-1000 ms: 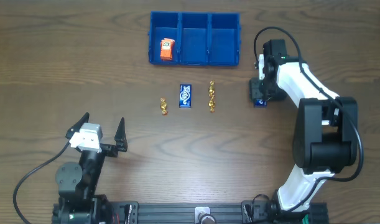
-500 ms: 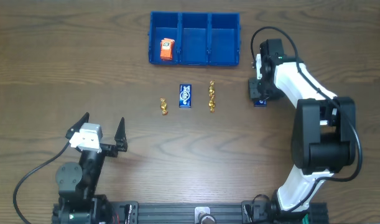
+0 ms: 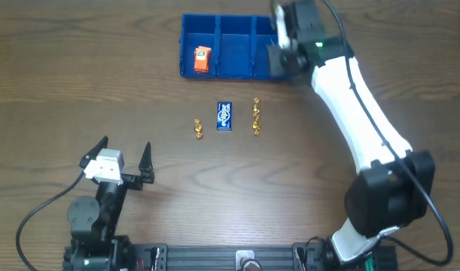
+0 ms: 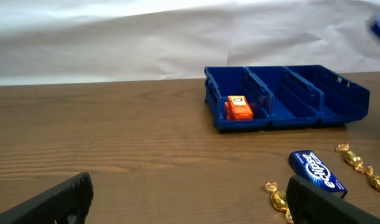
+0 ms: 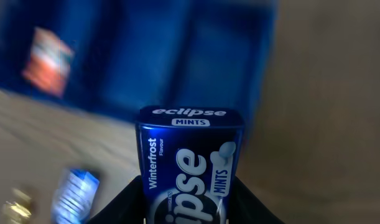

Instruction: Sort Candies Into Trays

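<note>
While gripping dark blue rectangular mint tin (image 5: 190, 163) in right hand (image 3: 281, 59), hovering by blue three-bin plastic tray (image 3: 237, 16)'s right end, upper right. Holding left hand (image 3: 126, 144) wide, lower left.

Brown wooden table (image 3: 56, 68), white backdrop (image 4: 115, 31) behind its far edge.

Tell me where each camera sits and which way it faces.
Top view: fixed overhead, looking down on the table; left arm and right arm reach up from the bottom edge.
Left wrist view: low over the table, facing the blue tray; its own open fingers at the bottom edge.
Right wrist view: lifted, looking down toward the tray past the mint tin in its fingers.
Shared: the tray's orange candy shows in all three.
</note>
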Robot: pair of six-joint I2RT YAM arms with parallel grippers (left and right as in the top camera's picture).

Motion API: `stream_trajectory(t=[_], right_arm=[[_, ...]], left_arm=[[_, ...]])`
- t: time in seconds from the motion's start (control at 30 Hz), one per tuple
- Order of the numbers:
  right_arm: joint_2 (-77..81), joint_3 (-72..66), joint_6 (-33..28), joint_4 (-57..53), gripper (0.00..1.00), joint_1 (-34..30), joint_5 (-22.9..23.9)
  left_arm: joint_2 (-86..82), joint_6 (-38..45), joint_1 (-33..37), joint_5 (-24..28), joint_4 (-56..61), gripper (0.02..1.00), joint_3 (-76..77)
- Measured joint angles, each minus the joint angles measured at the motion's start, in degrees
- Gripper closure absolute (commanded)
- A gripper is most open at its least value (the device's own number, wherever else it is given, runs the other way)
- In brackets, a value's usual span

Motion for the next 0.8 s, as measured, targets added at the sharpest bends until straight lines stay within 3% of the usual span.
stream_trajectory(t=[0.13, 0.27, 0.57, 0.8], right_arm=[[0.13, 5.79, 3.52, 4.00, 0.965, 5.64, 5.90], [4.85, 9.25, 5.88, 7.37, 0.965, 7.65, 8.61], [20.94, 13.64, 7.63, 10.05, 0.965, 8.57, 9.31], [24.79, 13.66, 9.49, 11.89, 0.965, 8.55, 9.14]], left_arm=[[0.00, 0.00, 0.00, 0.00, 0.00, 0.020, 0.00], [0.00, 0.00, 0.00, 0.00, 0.00, 0.023, 0.00], [0.00, 0.00, 0.00, 0.00, 0.00, 0.020, 0.00], [0.00, 0.00, 0.00, 0.00, 0.00, 0.020, 0.00]])
